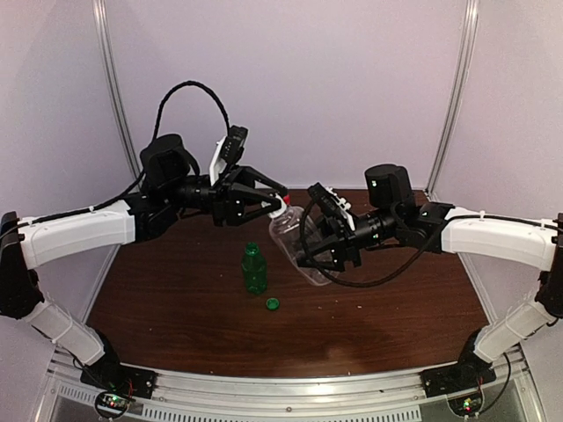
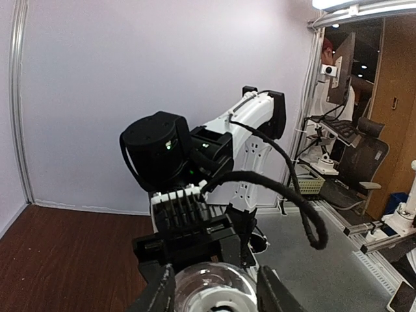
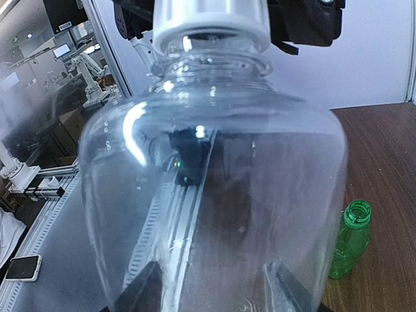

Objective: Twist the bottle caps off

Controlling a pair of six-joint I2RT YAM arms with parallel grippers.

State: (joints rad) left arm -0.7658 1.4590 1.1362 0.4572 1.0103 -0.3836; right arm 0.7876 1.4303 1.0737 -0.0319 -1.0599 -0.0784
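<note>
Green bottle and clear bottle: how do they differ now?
The green bottle stands upright on the table; the clear bottle is held tilted, off the table, by the right gripper. The green bottle is open, its green cap lying beside it; the clear bottle has its white cap on. The clear bottle is wider. Both are see-through.

Brown table (image 1: pixel 176 299), pale wall (image 1: pixel 308 88), maybe chair (image 2: pixel 367 159)
</note>
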